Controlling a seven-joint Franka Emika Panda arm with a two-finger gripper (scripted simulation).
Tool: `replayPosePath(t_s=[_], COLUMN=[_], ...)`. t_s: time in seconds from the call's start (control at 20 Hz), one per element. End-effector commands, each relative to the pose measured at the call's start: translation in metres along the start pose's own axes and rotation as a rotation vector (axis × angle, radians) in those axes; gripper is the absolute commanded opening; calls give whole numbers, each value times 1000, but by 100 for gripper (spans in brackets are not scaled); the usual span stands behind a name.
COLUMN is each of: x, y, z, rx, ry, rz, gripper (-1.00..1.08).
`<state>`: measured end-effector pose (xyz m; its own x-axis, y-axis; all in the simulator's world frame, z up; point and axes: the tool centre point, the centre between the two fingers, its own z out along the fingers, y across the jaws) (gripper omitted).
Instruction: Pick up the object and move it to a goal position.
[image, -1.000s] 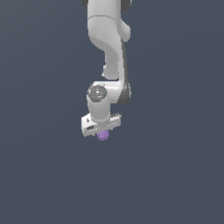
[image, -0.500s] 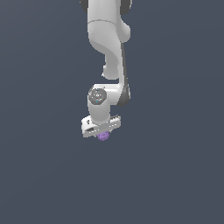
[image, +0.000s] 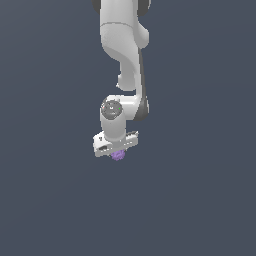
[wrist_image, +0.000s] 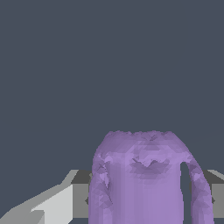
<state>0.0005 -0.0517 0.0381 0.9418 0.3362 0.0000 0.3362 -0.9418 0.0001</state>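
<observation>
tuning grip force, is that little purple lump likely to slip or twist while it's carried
The purple lump looks rigid, so probably no squashing. Its bumpy, rounded sides may give uneven contact, so it could twist. It is tiny beside the hand, likely light.

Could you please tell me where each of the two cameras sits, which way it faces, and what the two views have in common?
Exterior view: off the arm, facing the white arm and its gripper against a plain grey backdrop; the exact vantage cannot be told.
Wrist view: on the wrist, looking along the gripper at the purple object close up; grey fingers flank it.
Shared: both show the purple object at the gripper.
</observation>
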Motion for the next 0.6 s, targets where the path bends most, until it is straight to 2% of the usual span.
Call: replayPosePath(t_s=[0.0,0.55], x=[-1,-25], y=[-1,-10], z=[-3,-48], rx=[0,0], ry=[1,1], rz=[0,0], gripper=[-100,-100])
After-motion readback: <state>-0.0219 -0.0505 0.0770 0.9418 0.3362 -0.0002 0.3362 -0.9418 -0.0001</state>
